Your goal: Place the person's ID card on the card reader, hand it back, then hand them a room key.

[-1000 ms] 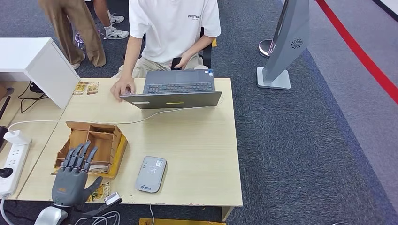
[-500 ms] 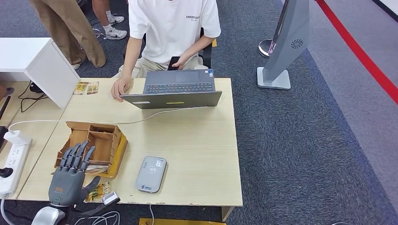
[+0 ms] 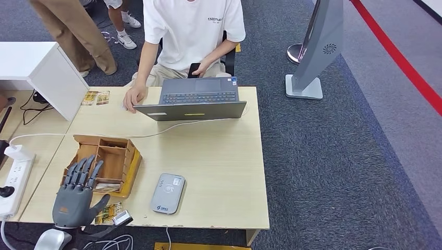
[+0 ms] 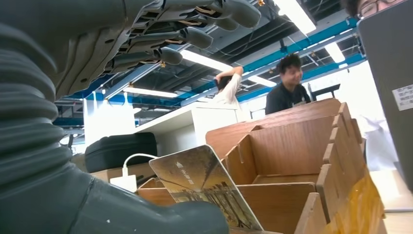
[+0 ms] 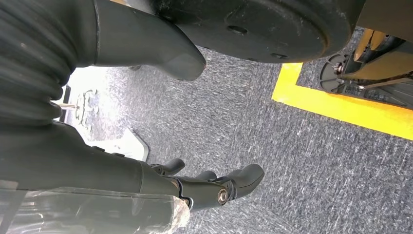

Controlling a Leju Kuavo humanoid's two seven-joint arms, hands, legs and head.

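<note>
Light wooden table (image 3: 219, 156). Landmark: grey card reader (image 3: 168, 193), near front edge. Behind it, open laptop (image 3: 194, 103); left of it, cardboard organiser box (image 3: 104, 162); far behind-left, small picture cards (image 3: 96, 97).

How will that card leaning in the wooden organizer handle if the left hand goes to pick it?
The card looks thin, flat and glossy, so probably light, fairly stiff and slippery. It leans tilted in the wooden organizer, so a nudge may tip it flat. The organizer looks like thin slotted board, likely light enough to slide. The left hand is spread open, holding nothing.
</note>
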